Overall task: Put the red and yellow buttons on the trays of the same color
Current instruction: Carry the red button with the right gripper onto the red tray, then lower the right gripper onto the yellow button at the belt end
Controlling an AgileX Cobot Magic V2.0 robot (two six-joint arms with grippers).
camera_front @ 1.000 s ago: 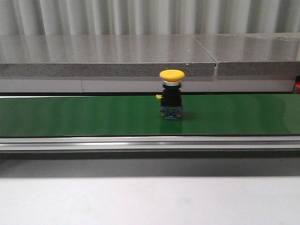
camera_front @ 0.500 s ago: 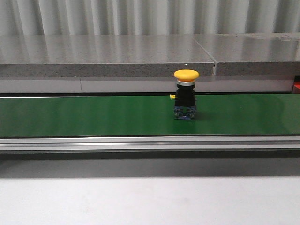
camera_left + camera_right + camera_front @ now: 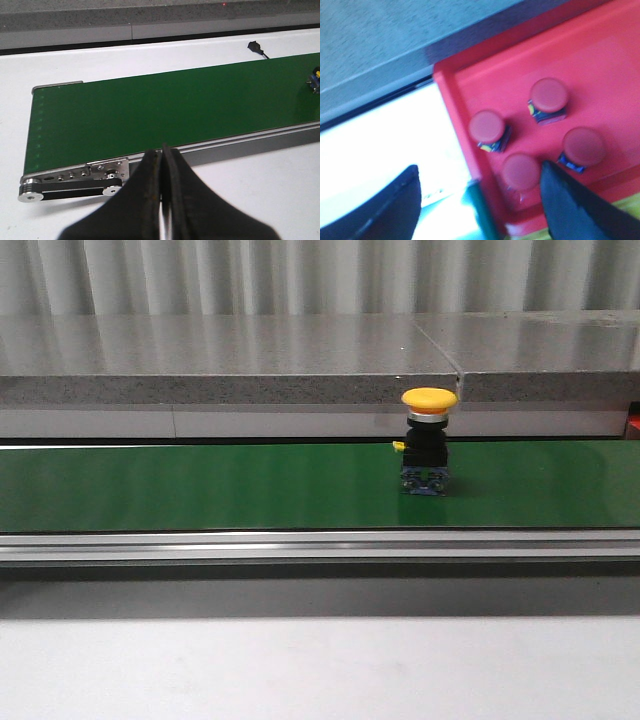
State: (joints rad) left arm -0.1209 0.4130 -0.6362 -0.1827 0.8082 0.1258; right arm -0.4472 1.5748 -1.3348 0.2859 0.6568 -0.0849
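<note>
A yellow button (image 3: pixel 428 440) with a black body stands upright on the green belt (image 3: pixel 200 485); no gripper shows in the front view. In the left wrist view my left gripper (image 3: pixel 161 156) is shut on nothing, hovering over the white table beside the belt's end, and the button's base (image 3: pixel 315 80) peeks in at the picture's edge. My right gripper (image 3: pixel 479 172) is open and holds nothing, above the rim of the red tray (image 3: pixel 605 55). Several red buttons (image 3: pixel 548 95) stand in that tray. A yellowish strip (image 3: pixel 620 212) borders the red tray; the picture is blurred.
A grey stone ledge (image 3: pixel 230 360) runs behind the belt, with an aluminium rail (image 3: pixel 300 545) in front and the white table (image 3: pixel 300 670) nearer. A small black plug (image 3: pixel 255 46) lies on the table beyond the belt. The belt's roller end (image 3: pixel 75 180) is near the left gripper.
The yellow button has travelled to the right along the belt, staying upright. Nothing else in the front view has changed.
</note>
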